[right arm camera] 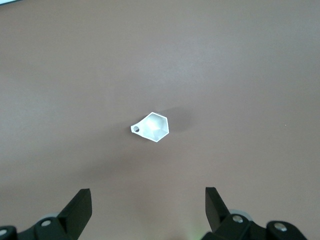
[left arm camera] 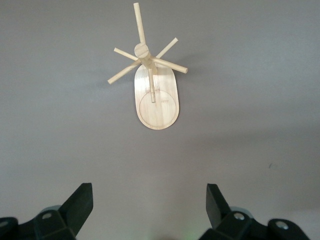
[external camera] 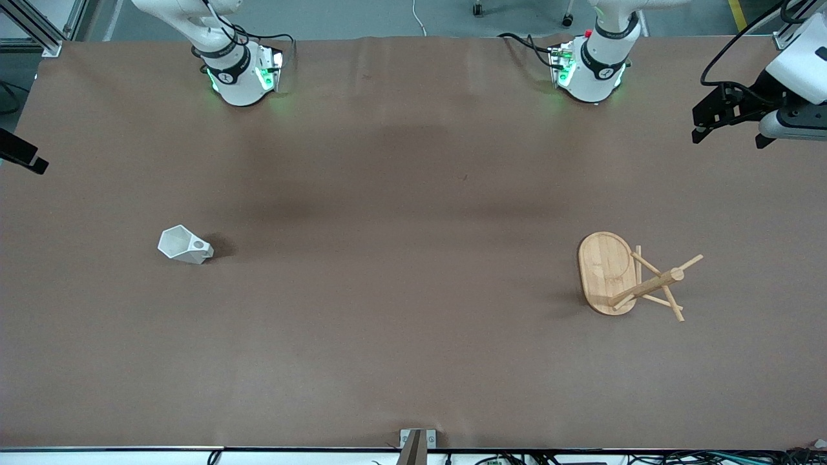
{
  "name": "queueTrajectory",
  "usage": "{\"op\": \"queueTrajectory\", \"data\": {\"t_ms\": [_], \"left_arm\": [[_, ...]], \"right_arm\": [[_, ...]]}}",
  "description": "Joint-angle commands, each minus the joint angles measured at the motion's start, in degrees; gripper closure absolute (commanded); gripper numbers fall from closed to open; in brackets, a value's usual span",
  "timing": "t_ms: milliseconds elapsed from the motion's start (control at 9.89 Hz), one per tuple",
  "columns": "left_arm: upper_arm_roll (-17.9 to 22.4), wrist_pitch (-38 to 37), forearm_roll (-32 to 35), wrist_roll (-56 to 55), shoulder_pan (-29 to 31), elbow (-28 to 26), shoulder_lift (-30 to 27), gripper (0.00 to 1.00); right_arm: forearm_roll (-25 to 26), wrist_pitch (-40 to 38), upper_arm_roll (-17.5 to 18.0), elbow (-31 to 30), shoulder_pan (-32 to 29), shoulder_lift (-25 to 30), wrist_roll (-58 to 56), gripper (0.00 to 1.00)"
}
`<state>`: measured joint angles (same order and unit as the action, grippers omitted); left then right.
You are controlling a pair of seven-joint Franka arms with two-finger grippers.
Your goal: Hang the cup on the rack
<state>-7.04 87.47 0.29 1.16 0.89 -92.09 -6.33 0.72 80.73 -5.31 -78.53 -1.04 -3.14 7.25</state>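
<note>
White faceted cup (external camera: 184, 245), small, angular, polygonal rim, blocky handle pierced by a round hole: one item, standing alone on the brown paper-covered desk (external camera: 400, 310) toward the right arm's end, untouched; handle points toward the middle of the desk, leaving the hole exposed for a later peg. Light bamboo rack (external camera: 630, 276), oval flat base, central post, several thin angled pegs: one item, upright toward the left arm's end of the desk, well apart from the cup, pegs all bare. Left end effector (left arm camera: 150, 205), black, two-fingered: held high over the desk with the rack in its wrist view below, fingers spread wide, gripping nothing; likely parked there to keep the rack in sight. Right end effector (right arm camera: 148, 202), same pattern: likewise high, over the cup's part of the desk, fingers wide apart and empty, seemingly staged for a descent onto the cup. Status, by judgement: task at its start; cup not yet lifted, and it must be carried most of the desk's length to the rack.
</note>
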Motion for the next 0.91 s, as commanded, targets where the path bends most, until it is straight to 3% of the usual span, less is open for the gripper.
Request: {"op": "queueTrajectory", "data": {"t_ms": [0, 809], "left_arm": [[0.00, -0.73, -0.55, 0.51, 0.08, -0.10, 1.32, 0.00], [0.09, -1.96, -0.64, 0.25, 0.25, -0.10, 1.32, 0.00]], "right_arm": [[-0.55, -0.57, -0.05, -0.40, -0.10, 0.94, 0.22, 0.00], [-0.29, -0.66, 0.04, -0.66, -0.02, 0.76, -0.57, 0.00]]}}
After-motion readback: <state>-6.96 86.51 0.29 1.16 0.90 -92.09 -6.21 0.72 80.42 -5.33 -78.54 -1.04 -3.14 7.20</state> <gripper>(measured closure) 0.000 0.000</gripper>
